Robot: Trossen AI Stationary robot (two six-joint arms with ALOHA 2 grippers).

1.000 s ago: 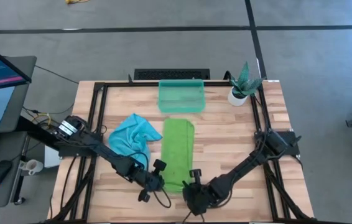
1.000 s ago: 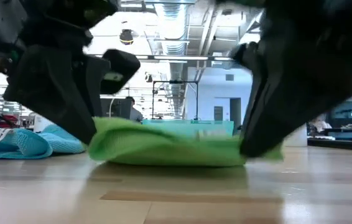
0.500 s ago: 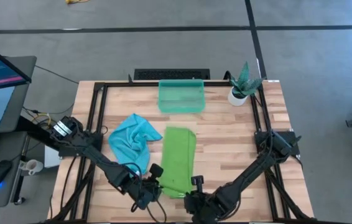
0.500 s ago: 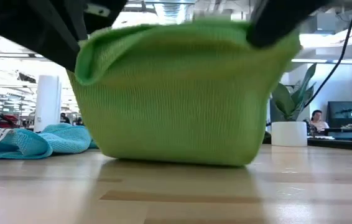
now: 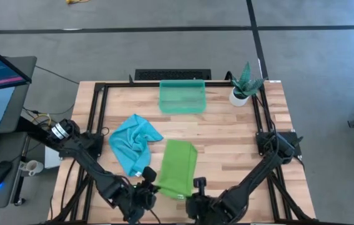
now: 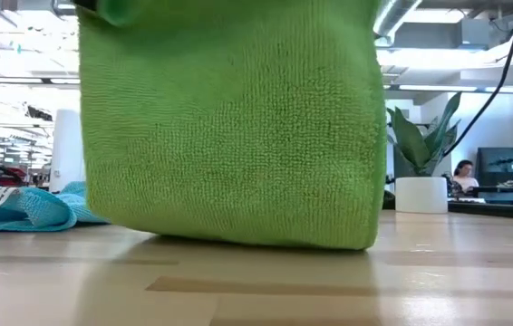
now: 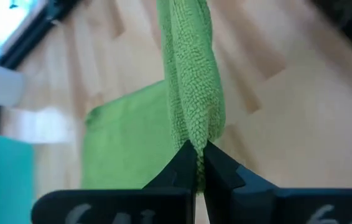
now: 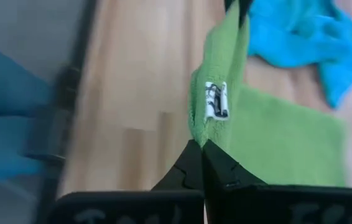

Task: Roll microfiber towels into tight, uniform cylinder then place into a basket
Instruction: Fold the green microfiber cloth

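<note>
The lime green towel (image 5: 177,167), folded into a narrow strip, lies lengthwise on the table; its near end is raised and hangs as a curtain in the low view (image 6: 229,127). My left gripper (image 5: 147,187) and my right gripper (image 5: 192,195) are shut on that near end, at the table's near edge. The turquoise towel (image 5: 133,142) lies crumpled to the left of the green one. The teal basket (image 5: 181,95) stands at the far middle of the table. My left gripper pinches the green towel's near left corner (image 7: 196,140) between its two fingers; several layers are bunched there. That end is lifted clear and the towel's far part lies on the table. My right gripper pinches the near right corner (image 8: 202,134) between its two fingers, beside a small white tag (image 8: 216,99). That end is lifted, and the cloth runs down to the part on the table.
A small white pot with a green plant (image 5: 244,84) stands at the far right corner. A black frame (image 5: 99,112) runs along the table's sides. Bare wood lies to the right of the green towel.
Both grippers have gone up and toward the table's near edge, holding the green towel's near end. That end has risen off the table and now hangs as a tall sheet, and the towel has slid toward the near edge, its far part still on the wood.
</note>
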